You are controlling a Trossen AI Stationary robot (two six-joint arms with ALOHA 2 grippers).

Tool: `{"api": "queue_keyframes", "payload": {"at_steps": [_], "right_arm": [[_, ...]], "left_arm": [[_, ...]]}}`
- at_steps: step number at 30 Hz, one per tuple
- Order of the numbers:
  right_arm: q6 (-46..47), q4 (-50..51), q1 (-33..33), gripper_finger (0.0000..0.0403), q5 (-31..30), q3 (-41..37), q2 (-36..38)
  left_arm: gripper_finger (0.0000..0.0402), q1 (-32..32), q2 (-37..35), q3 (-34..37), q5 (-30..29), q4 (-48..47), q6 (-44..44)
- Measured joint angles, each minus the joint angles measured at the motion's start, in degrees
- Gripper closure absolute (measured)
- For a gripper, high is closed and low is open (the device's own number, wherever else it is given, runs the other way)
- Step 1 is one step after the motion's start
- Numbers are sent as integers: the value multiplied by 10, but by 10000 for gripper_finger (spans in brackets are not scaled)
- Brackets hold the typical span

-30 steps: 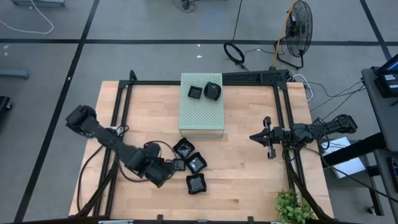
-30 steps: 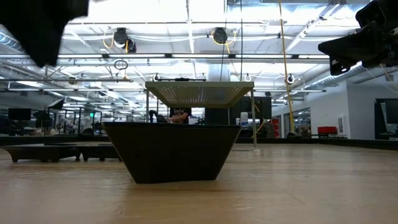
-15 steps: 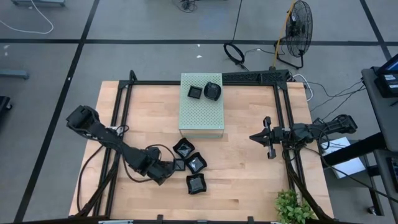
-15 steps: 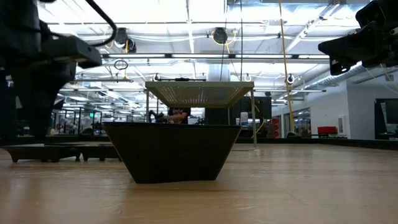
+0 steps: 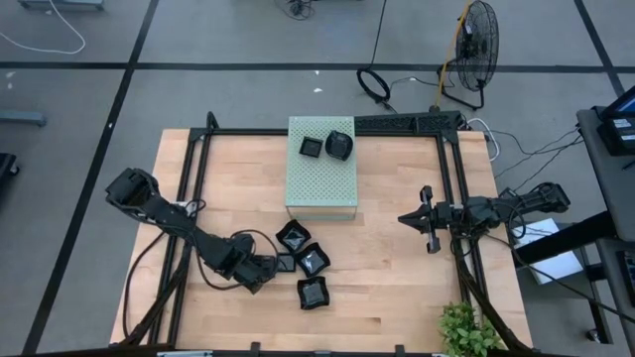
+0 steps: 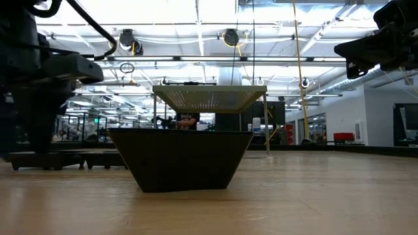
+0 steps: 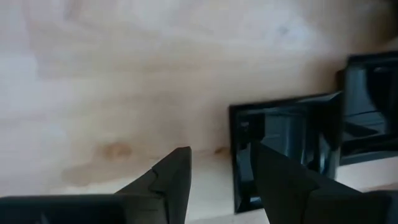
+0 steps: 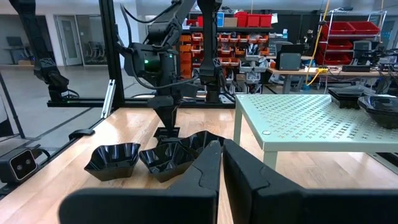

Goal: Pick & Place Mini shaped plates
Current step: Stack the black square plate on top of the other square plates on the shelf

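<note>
Several small glossy black plates lie on the wooden table near its front middle: a tiny square one [image 5: 285, 263], [image 7: 292, 137], and three scalloped ones [image 5: 294, 236], [image 5: 314, 260], [image 5: 314, 293]. Two more plates [image 5: 312, 147], [image 5: 339, 145] sit on top of the pale green perforated box [image 5: 320, 183]. My left gripper [image 5: 270, 266], [image 7: 219, 152] is open and low at the tiny square plate, one finger over its hollow and one outside its rim. My right gripper [image 5: 405, 218], [image 8: 219, 155] is shut and empty, above the table's right side. My left gripper points down with its fingers on either side of the tiny square plate's rim [image 7: 235, 146], on the side toward the table's left. The plate lies flat on the table. Whether a finger touches the rim, I cannot tell.
A black metal frame [image 5: 189, 178] runs along the table's left, far and right sides. A green plant [image 5: 466, 332] stands at the front right corner. Bare wood lies between the plates and the right gripper.
My left gripper has gone down toward the tiny square plate and a little toward the table's left. The plates have stayed where they were.
</note>
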State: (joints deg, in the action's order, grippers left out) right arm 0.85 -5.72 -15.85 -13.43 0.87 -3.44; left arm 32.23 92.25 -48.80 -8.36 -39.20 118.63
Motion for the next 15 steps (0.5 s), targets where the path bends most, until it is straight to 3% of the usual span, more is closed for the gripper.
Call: {"api": "queue_keyframes", "payload": {"at_steps": [3,15], "right_arm": [[0,0,0,395,0,0,0],[0,0,0,394,0,0,0]], "left_arm": [[240,0,0,0,-25,0,-12],[318,-1,0,0,-11,0,-14]]}}
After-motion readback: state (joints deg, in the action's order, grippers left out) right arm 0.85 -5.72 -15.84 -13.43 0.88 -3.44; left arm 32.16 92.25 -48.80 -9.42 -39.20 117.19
